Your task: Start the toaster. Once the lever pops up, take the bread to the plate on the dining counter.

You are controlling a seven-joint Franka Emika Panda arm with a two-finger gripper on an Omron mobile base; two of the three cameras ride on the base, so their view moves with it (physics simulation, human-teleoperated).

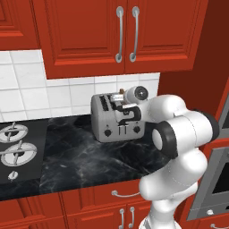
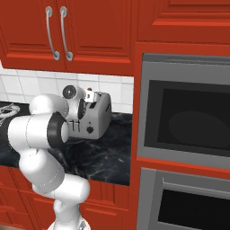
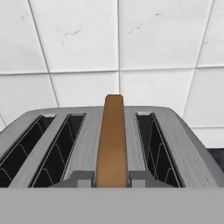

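The silver-grey toaster (image 1: 112,123) (image 2: 99,116) stands on the black counter against the tiled wall. In the hand view I look down on the toaster's top (image 3: 179,144) with its dark slots. The tan-brown bread (image 3: 113,140) stands upright in the third slot from the left, its top edge above the toaster. My gripper (image 3: 112,178) (image 1: 118,99) (image 2: 91,98) hangs over the toaster's top. One finger (image 3: 81,178) presses each flat face of the slice, so the gripper is shut on it. The plate and the dining counter are out of view.
Stove burners (image 1: 15,150) lie left of the toaster on the black counter (image 1: 89,156). Red upper cabinets (image 1: 120,31) hang low above the toaster. A wall oven (image 2: 184,117) in a tall red column stands close on the right. White tiles (image 3: 118,39) back the counter.
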